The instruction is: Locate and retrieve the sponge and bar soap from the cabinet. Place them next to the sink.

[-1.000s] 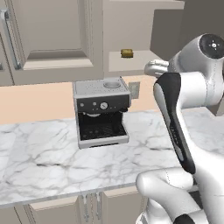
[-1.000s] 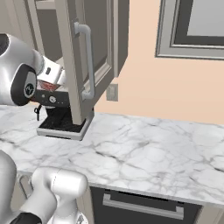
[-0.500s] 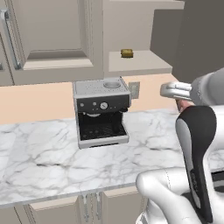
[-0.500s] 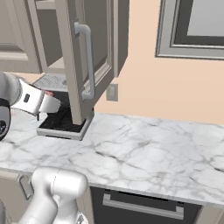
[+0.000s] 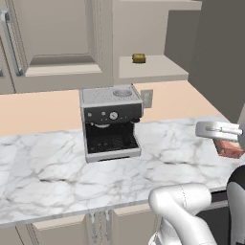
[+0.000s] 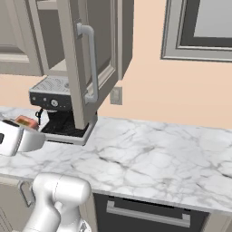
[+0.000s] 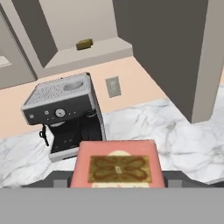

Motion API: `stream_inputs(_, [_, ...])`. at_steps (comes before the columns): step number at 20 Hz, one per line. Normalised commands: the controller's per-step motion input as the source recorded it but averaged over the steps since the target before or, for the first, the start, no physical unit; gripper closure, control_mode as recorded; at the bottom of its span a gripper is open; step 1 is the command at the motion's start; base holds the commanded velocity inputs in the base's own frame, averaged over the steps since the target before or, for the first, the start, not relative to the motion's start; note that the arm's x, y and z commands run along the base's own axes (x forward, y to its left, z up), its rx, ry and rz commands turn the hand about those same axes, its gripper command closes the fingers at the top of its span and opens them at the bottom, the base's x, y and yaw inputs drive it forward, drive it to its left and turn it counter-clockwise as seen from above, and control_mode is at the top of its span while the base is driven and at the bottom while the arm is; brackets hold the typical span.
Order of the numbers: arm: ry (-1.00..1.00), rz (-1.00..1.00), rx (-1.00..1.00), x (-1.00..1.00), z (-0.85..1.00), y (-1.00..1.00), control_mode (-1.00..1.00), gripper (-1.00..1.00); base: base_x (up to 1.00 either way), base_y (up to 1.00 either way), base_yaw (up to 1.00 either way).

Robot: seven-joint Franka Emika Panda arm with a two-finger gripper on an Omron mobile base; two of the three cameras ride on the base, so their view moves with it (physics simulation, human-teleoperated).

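My gripper [image 7: 117, 178] is shut on the bar soap [image 7: 117, 164], a pinkish-red block with a tan patterned face that lies between the finger tips. In the left base view the gripper [image 5: 228, 142] hangs over the counter's right end with the bar soap [image 5: 229, 149] under the white hand. From the right base camera the gripper [image 6: 20, 131] and bar soap [image 6: 26, 121] are at the far left. The yellowish-tan sponge [image 5: 139, 58] lies on the open cabinet's shelf [image 5: 153, 72], also seen as a sponge [image 7: 84, 43] beyond the hand. The sink is out of view.
A grey coffee machine [image 5: 111, 122] stands on the marble counter [image 5: 48, 177] under the cabinet shelf. The open cabinet door [image 6: 86, 63] with its bar handle juts out above the counter. A wall socket [image 7: 113, 86] sits beside the machine.
The hand has drawn back from the cabinet shelf, down and away over the counter, carrying the bar soap with it. The sponge has stayed on the shelf.
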Motion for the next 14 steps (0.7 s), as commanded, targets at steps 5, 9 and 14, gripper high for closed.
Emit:
stream_inputs(5, [0.0,0.0,0.0,-0.01,0.0,0.0,-1.0,1.0,0.0,0.0,0.0])
stream_inputs(9, [0.0,0.0,0.0,-0.04,0.0,0.0,-1.0,1.0,0.0,0.0,0.0])
stream_inputs(14, [0.0,0.0,0.0,0.0,0.0,0.0,1.0,1.0,-0.05,-0.13,0.0])
